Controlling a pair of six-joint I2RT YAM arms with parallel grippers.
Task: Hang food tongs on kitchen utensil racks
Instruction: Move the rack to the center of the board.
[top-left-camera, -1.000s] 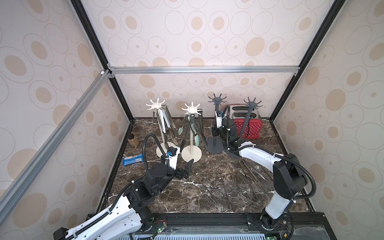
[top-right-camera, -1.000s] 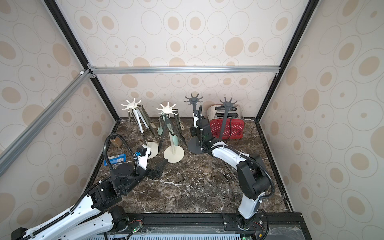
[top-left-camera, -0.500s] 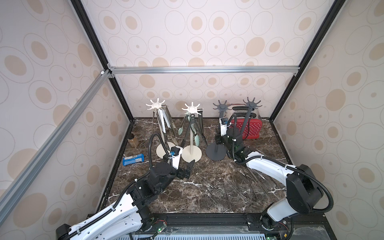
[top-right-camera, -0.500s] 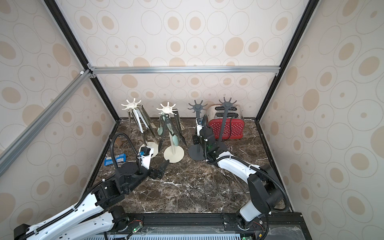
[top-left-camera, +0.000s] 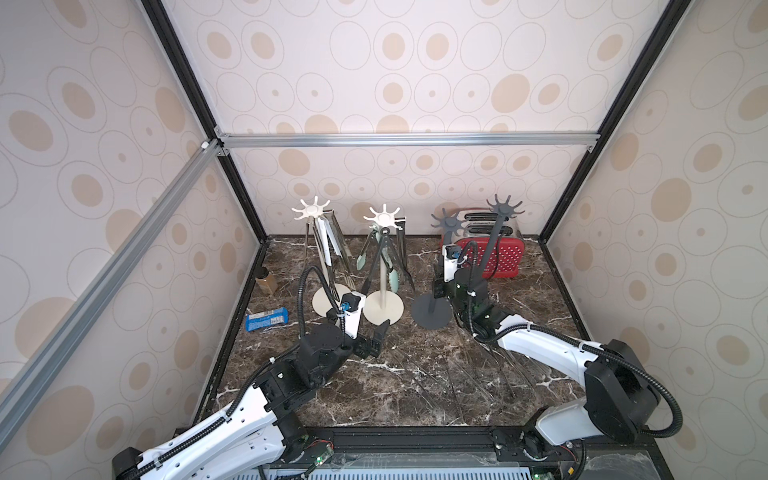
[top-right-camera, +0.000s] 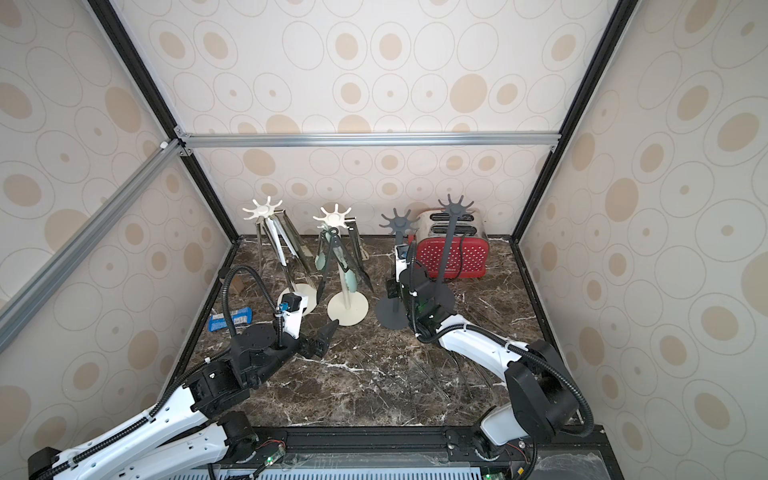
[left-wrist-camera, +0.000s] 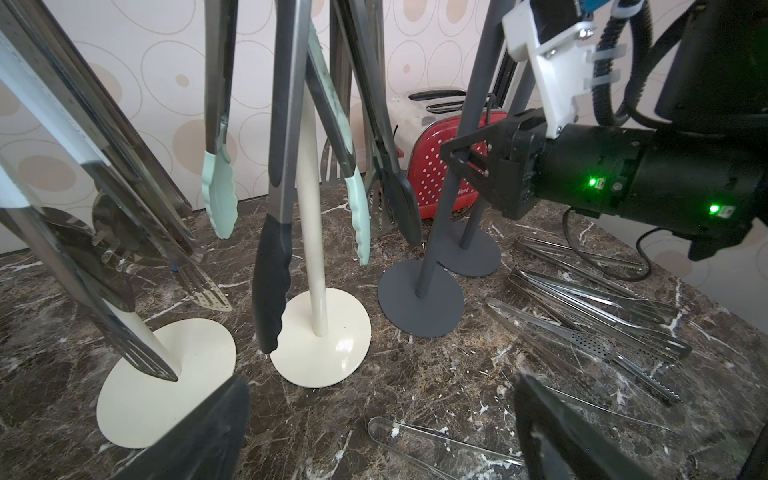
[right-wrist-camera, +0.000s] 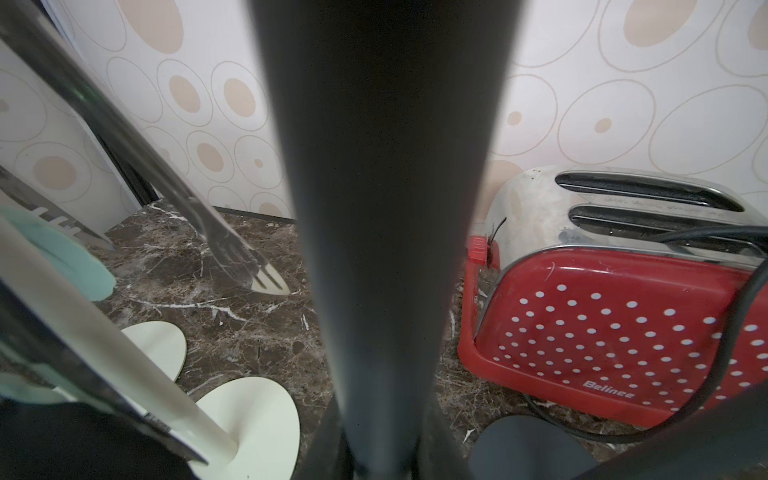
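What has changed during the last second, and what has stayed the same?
The right gripper, jaws shut on its pole, has dragged the nearer dark grey hook-crowned utensil rack forward, toward the robot. The open left gripper, two cream-white racks with hanging tongs, the second dark grey rack, the red toaster and the loose steel tongs stayed put.

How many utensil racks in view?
4. Far-left cream rack and second cream rack, both holding tongs; near grey rack, its pole in the right gripper; far grey rack before the toaster. None seem hidden.
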